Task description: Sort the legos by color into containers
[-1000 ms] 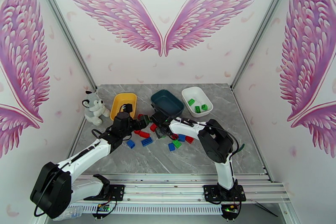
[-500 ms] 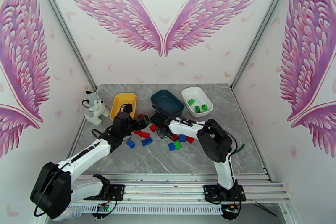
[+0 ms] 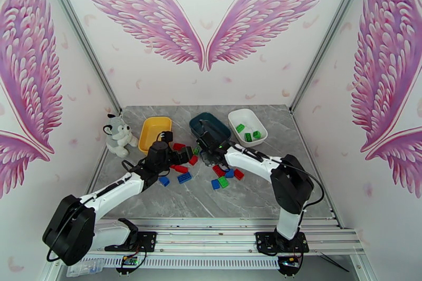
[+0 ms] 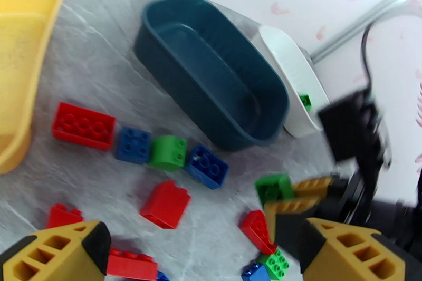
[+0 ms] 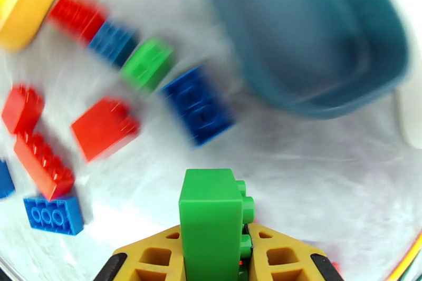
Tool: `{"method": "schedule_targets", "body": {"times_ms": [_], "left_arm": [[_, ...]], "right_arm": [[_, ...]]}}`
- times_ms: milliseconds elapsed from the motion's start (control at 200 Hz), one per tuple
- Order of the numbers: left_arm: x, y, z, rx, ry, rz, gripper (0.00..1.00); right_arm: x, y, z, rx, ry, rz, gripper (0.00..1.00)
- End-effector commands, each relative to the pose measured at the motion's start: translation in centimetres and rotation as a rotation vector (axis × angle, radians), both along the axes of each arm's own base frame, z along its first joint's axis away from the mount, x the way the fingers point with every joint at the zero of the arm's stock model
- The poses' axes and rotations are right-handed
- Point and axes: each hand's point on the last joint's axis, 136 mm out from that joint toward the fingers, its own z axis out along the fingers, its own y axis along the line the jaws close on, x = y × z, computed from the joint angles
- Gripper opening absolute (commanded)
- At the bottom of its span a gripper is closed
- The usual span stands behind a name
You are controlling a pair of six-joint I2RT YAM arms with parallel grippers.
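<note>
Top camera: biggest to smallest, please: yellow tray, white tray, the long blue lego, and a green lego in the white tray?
1. Yellow tray and white tray: look alike, can't rank.
2. Long blue lego.
3. Green lego: smallest.

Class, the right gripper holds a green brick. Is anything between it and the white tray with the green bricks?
Only partly: the right end of the teal tray sits close beside the straight line from the green brick to the white tray. The table between them looks bare of loose bricks.
</note>
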Motion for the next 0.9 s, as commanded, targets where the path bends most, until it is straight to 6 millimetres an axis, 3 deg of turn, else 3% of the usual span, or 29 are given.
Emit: {"method": "schedule_targets", "body": {"times_ms": [0,175,345,455,630,755,895], "left_arm": [[-0.1,-2.7,2.1,0.043,-0.052,-0.105,0.99],[-1.0,-4.7,1.7,-0.003,-0.031,-0.189,0.99],[-1.2,-5.7,1.2,-0.006,-0.01,-0.22,0.99],[-1.2,-5.8,0.9,0.005,-0.007,-0.219,0.99],[-1.1,-5.5,0.8,0.021,-0.006,-0.206,0.99],[-0.9,-4.9,0.7,0.039,-0.009,-0.18,0.99],[-0.6,-3.7,0.7,0.069,-0.024,-0.125,0.99]], "right_arm": [[2.3,-5.1,2.3,-0.001,-0.066,-0.149,0.19],[6.8,-13.1,5.0,0.036,-0.153,-0.385,0.2],[11.1,-17.7,5.7,0.044,-0.16,-0.518,0.21],[13.5,-19.2,5.1,0.016,-0.139,-0.559,0.22],[16.1,-20.2,3.9,-0.021,-0.099,-0.573,0.38],[16.3,-20.3,4.2,-0.037,-0.091,-0.569,0.56],[15.1,-19.3,5.8,0.018,-0.126,-0.534,0.65]]}}
